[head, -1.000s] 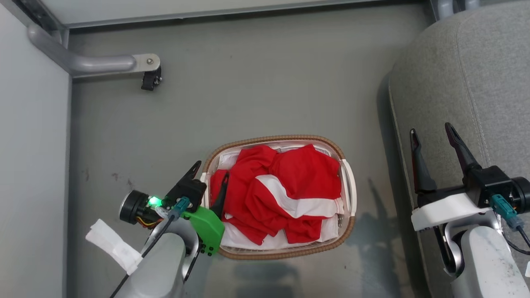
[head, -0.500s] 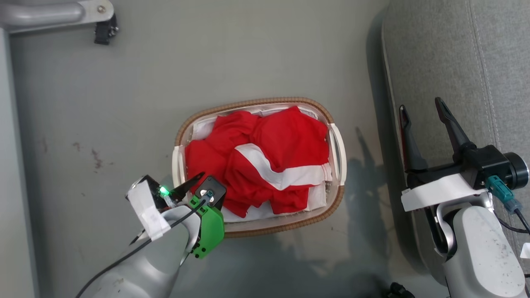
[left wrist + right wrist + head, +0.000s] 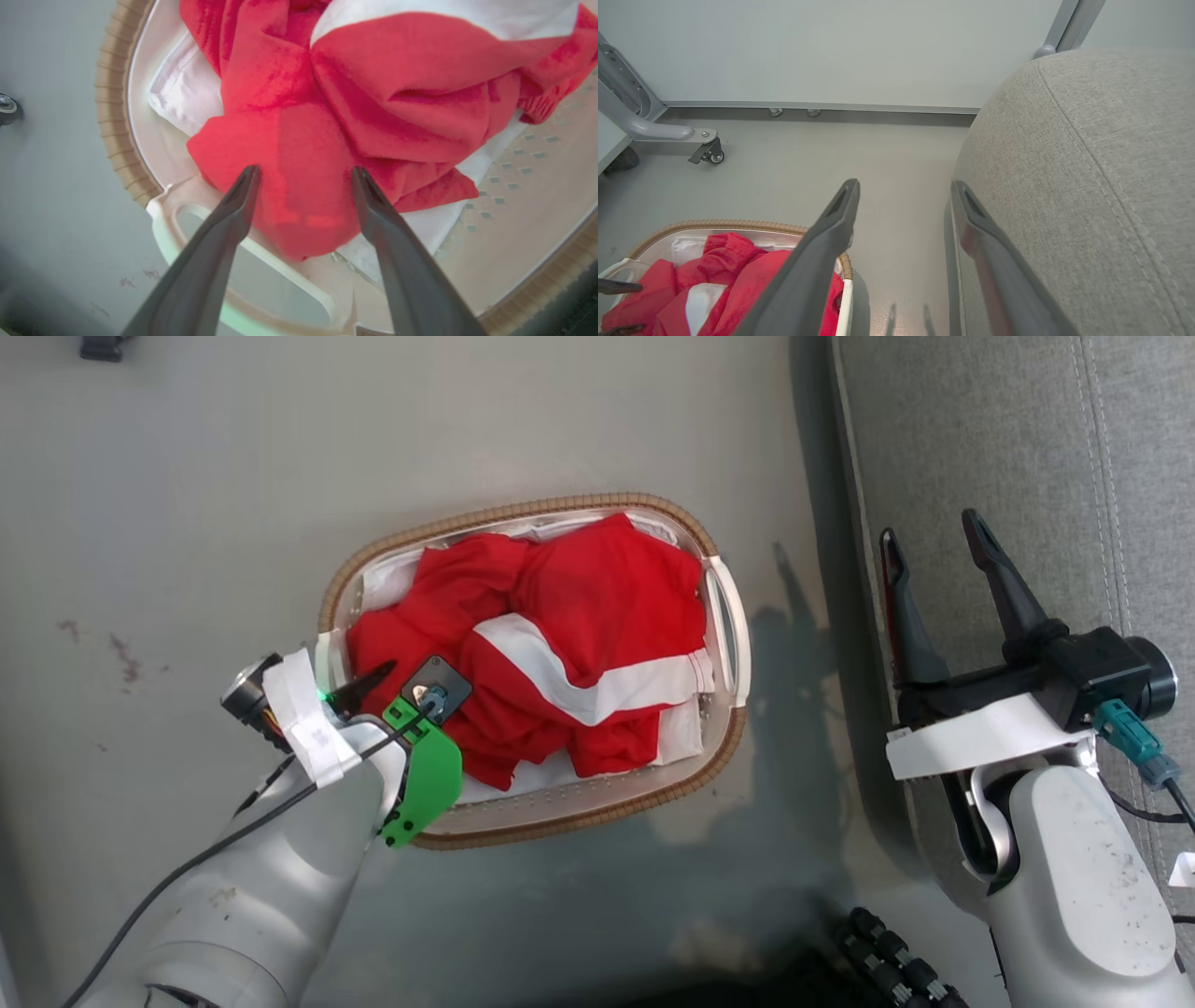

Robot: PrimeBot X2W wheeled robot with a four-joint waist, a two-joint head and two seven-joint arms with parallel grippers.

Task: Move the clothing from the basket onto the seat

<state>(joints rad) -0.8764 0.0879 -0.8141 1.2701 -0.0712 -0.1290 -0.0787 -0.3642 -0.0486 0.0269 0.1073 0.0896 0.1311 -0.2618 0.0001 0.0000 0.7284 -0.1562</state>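
Observation:
The red clothing (image 3: 579, 607) with a broad white band lies bunched in the cream basket (image 3: 523, 511) on the floor. My left gripper (image 3: 387, 681) points down over the basket's left handle end. In the left wrist view that gripper (image 3: 304, 171) is open, its fingertips either side of a red fold of the clothing (image 3: 373, 93) just inside the basket rim (image 3: 110, 116). My right gripper (image 3: 929, 527) stands open and empty over the edge of the grey seat (image 3: 1027, 448). The right wrist view shows the same gripper (image 3: 906, 185) between the basket (image 3: 738, 225) and the seat (image 3: 1087, 163).
A plain white lining sheet (image 3: 504, 784) lies under the garments. A grey metal frame leg with a caster (image 3: 707, 151) stands by the pale wall beyond the basket. A black ribbed part (image 3: 896, 961) shows at the bottom edge. Grey floor surrounds the basket.
The head camera has tilted, shifting the whole picture. My left gripper has turned to point down and come in over the basket's handle end, above the red cloth. The right gripper has moved down.

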